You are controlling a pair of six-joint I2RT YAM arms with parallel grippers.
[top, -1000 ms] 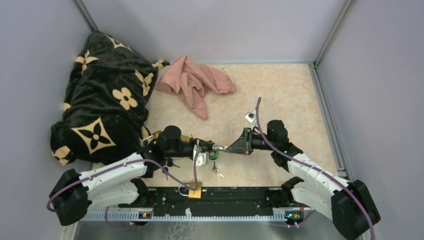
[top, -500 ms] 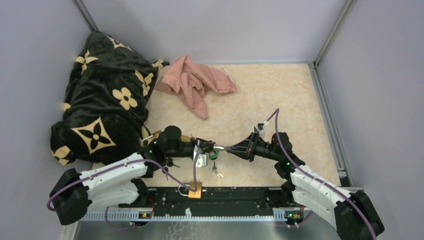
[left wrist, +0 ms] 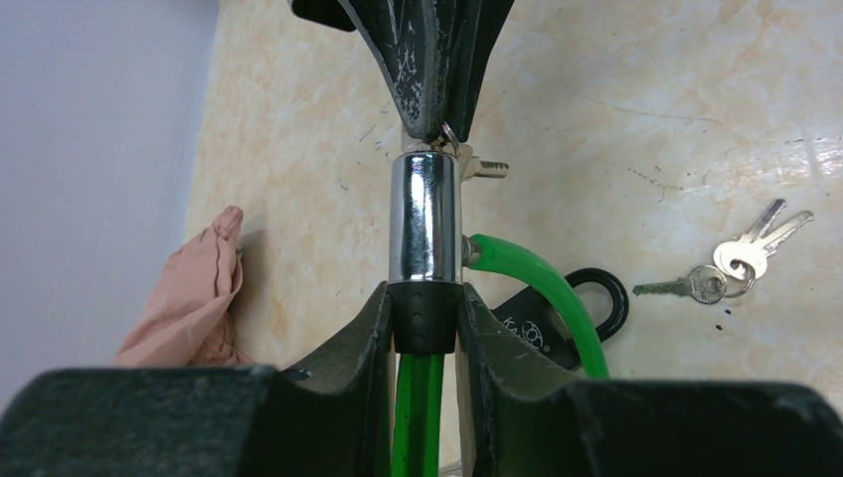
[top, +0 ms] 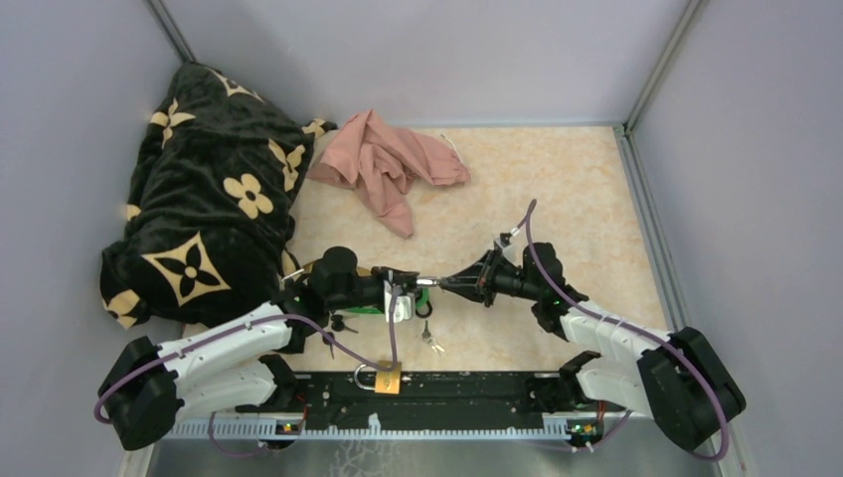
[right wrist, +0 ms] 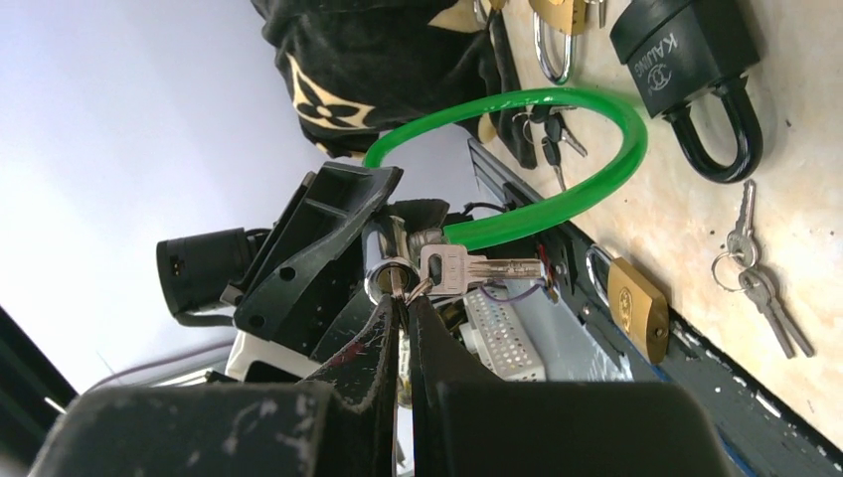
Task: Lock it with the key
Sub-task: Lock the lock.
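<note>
A green cable lock with a chrome cylinder is held off the table. My left gripper is shut on the black collar below the cylinder. My right gripper is shut on a key that sits in the keyhole at the cylinder's end. A spare key dangles from the same ring. In the top view the two grippers meet tip to tip at the lock, the left gripper on its left and the right gripper on its right.
A black padlock, a loose key bunch and a brass padlock lie near the front. A black patterned pillow and a pink cloth lie at the back left. Walls enclose the table.
My right wrist has rolled while gripping the key, and its arm has shifted slightly left and back. The left gripper and lock have stayed nearly still.
</note>
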